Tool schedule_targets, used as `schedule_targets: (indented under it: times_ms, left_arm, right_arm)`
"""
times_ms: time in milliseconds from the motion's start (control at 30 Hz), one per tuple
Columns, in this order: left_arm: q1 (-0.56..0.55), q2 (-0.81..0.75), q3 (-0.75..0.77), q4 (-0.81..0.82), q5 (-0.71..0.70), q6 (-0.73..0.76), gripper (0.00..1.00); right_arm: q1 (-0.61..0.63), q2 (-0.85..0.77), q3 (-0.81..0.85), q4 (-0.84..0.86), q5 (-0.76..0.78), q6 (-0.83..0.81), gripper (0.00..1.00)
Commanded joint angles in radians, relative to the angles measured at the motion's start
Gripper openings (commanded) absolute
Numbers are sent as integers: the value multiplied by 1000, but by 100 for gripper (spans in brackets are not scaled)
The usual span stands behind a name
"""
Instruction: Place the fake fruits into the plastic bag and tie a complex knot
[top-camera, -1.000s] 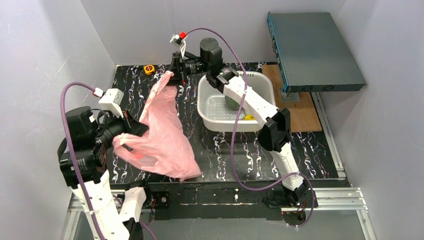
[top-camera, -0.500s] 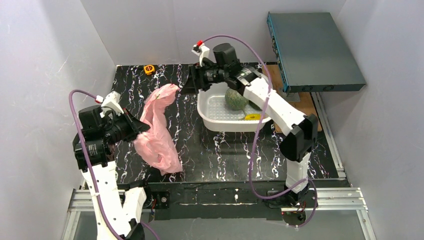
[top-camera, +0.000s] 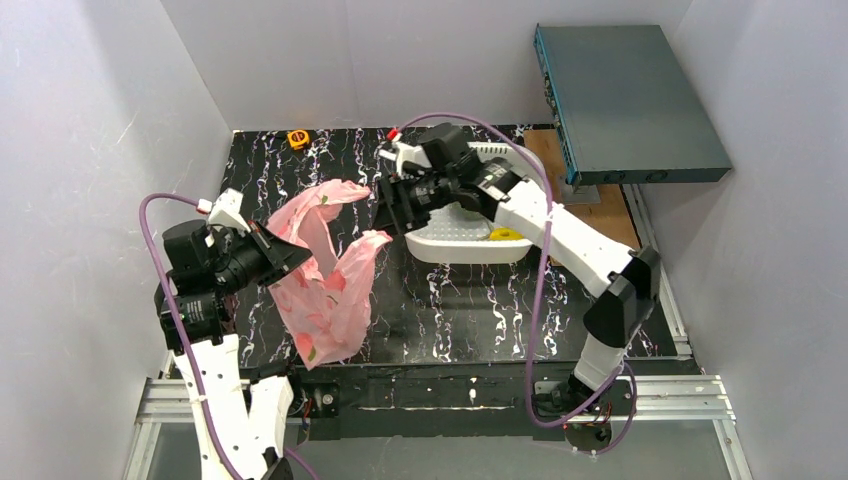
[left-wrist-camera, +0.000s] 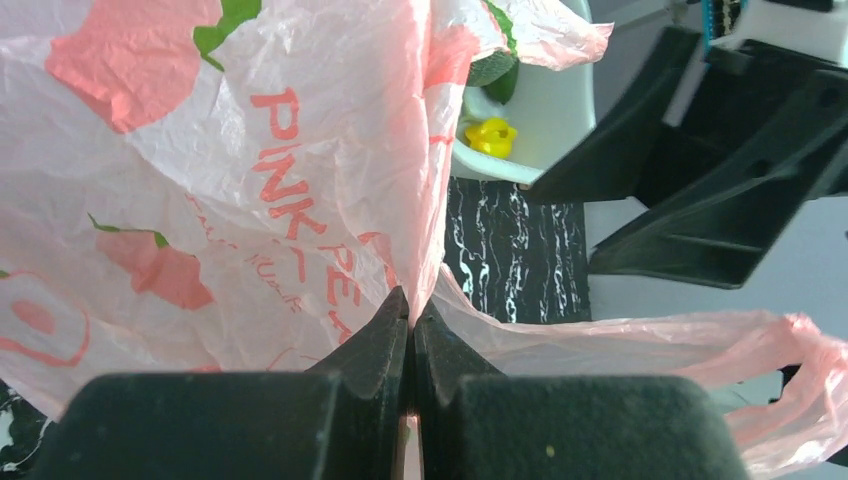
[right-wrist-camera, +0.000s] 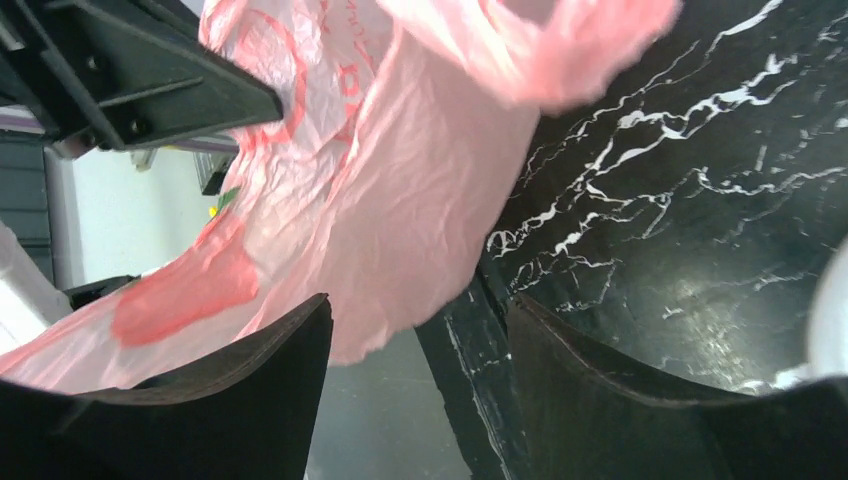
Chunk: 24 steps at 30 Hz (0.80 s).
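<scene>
**Pink bag pinched at the left of the basket, fruits in the basket**

The white basket (top-camera: 470, 248) sits on the black marbled worktop (top-camera: 450, 310) and serves as the reference point. The plastic bag (top-camera: 322, 290) is left of the basket, apart from it, and none of the fruit is inside it. It is thin pink film printed with red peaches, green leaves and red lettering. It hangs in crumpled folds, with one handle loop reaching toward the basket's left wall.

The left end effector (left-wrist-camera: 410, 322), further left of the basket than the bag, has its jaws pressed together on a fold of the film. The bag drapes down from that pinch.

The right end effector (right-wrist-camera: 415, 305) is at the basket's left rim, between the basket and the bag. Its fingers (right-wrist-camera: 250, 385) are spread wide. A flap of pink film shows in the gap between them, but it cannot be told whether the film touches either finger.

Inside the basket lies the small yellow fruit (left-wrist-camera: 490, 136). A green fruit (left-wrist-camera: 497, 72) is just beside it, partly hidden by the bag. From above, the right arm covers much of the basket, and only the yellow fruit shows there.

A wooden board (top-camera: 600, 225) lies just right of the basket. A grey box (top-camera: 630, 90) stands beyond the basket's right end. A yellow tape measure (top-camera: 298, 138) rests well to the basket's far left.
</scene>
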Motion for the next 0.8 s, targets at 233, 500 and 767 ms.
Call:
schedule_targets:
  times_ms: [233,500,767]
  left_arm:
    - [5,-28,-61,85,132,-29,0]
    - [5,-39,-53,91,172,-32,0]
    - [7,-47,-24,-47,-55,100,0]
  right_arm:
    - [140,94,169,56,234,151,77]
    - [159,136,105,53,416,-62,39]
    - [-100,-44,-188,38,280,-242,1]
